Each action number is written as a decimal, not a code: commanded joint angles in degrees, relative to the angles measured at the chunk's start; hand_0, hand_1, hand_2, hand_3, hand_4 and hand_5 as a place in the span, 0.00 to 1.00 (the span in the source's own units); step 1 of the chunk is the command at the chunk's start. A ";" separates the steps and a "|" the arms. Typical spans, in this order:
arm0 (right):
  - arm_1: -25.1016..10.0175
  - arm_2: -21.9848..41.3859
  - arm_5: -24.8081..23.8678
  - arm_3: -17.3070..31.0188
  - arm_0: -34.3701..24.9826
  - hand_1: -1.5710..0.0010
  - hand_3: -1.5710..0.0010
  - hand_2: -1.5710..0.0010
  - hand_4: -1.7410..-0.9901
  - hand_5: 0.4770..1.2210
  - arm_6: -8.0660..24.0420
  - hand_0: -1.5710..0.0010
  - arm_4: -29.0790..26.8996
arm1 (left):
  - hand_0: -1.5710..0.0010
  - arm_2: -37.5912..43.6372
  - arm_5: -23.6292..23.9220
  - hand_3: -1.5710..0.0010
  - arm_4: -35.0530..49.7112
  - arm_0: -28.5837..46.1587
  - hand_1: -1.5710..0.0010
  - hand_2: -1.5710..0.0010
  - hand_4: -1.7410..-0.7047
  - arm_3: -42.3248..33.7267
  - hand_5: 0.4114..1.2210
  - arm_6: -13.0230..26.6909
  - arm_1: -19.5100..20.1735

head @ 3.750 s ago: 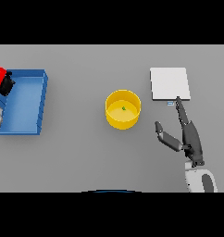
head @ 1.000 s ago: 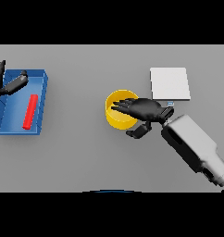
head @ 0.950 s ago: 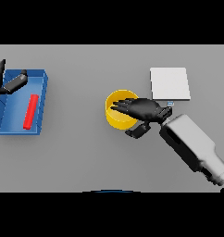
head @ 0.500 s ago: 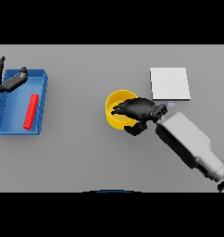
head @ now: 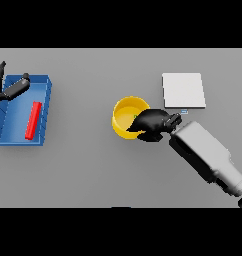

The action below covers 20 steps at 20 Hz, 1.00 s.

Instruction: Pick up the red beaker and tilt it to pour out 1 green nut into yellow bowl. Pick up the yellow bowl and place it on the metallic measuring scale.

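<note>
The yellow bowl [head: 124, 116] stands on the grey table near the middle. My right hand [head: 152, 123] covers its right side, fingers curled over the rim and thumb below it, so it grips the bowl. A speck of green shows inside the bowl, right at the fingers. The metallic scale [head: 183, 90], a flat pale square, lies just up and right of the bowl. The red beaker [head: 33, 120] lies on its side in the blue tray [head: 45, 116] at far left. My left hand [head: 8, 88] hovers open over the tray's upper left corner.
The blue tray takes up the far left of the table. My right forearm [head: 208, 156] stretches from the lower right toward the bowl.
My right hand has shut tighter on the bowl's right rim, its fingers curling in. The left hand, the beaker and the bowl have barely moved.
</note>
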 commanded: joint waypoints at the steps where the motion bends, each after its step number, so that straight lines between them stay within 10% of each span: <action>1: -0.30 0.11 0.11 0.04 -0.08 0.10 0.26 0.14 0.06 0.95 -0.41 0.09 -0.05 | 1.00 0.08 0.00 1.00 0.10 0.12 1.00 1.00 0.91 -0.24 0.39 0.00 0.19; 10: -4.84 -3.10 4.12 -8.23 -1.15 0.01 0.12 0.04 0.01 0.99 2.21 0.01 -3.68 | 1.00 -0.12 -0.08 1.00 -0.34 0.08 1.00 1.00 0.91 -0.40 0.38 0.34 0.70; 20: -8.36 -7.30 7.63 -15.50 -3.26 0.00 0.21 0.00 0.03 1.00 8.21 0.00 -6.15 | 1.00 0.12 0.12 1.00 -0.26 -0.03 1.00 1.00 0.91 -1.05 0.39 0.43 1.16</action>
